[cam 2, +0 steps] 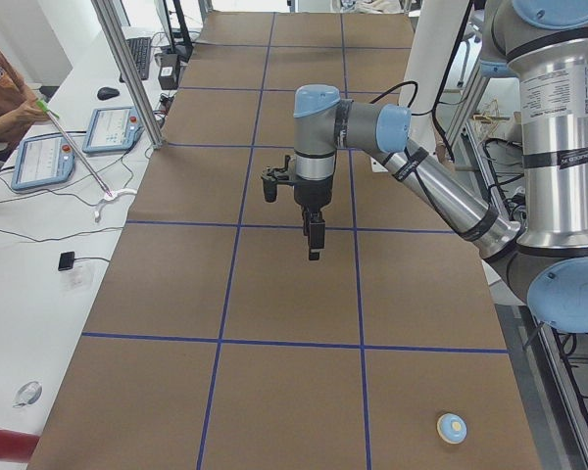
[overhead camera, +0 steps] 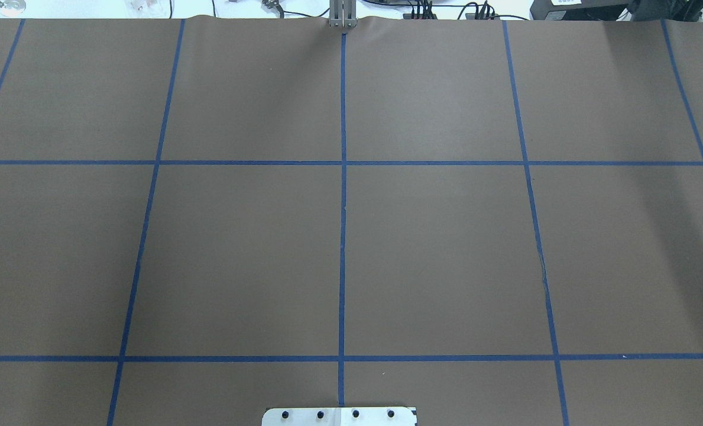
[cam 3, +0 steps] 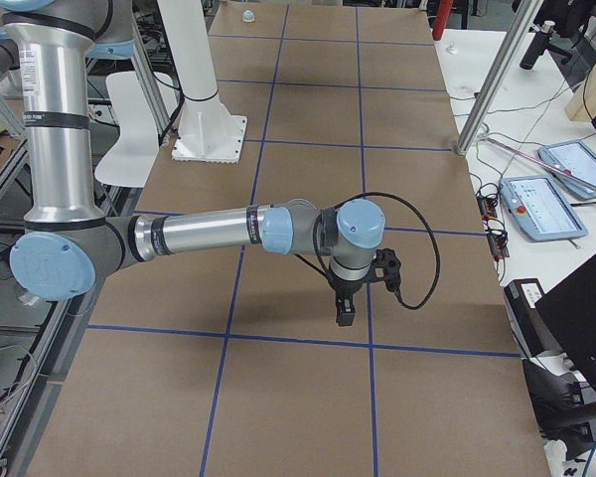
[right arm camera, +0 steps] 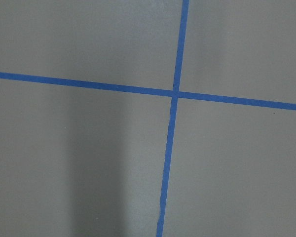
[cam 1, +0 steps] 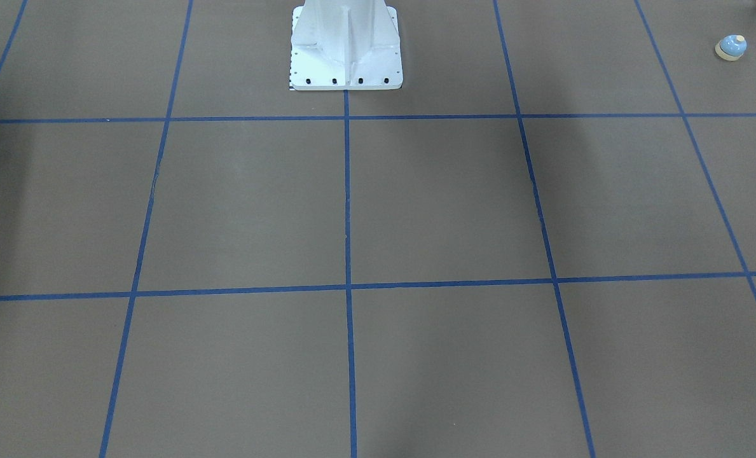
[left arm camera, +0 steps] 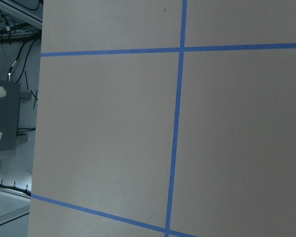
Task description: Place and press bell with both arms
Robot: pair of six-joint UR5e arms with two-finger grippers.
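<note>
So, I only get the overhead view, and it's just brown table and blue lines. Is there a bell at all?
Observer: Yes, the bell sits upright on the table at the robot's left end, outside your frame.
Visitor: Is an arm holding it?
Observer: No. The left arm hangs above the table, jaws pointing down, well apart from the bell.
Visitor: And the other arm?
Observer: The right arm reaches out over the table toward its other end, jaws pointing down too.
</note>
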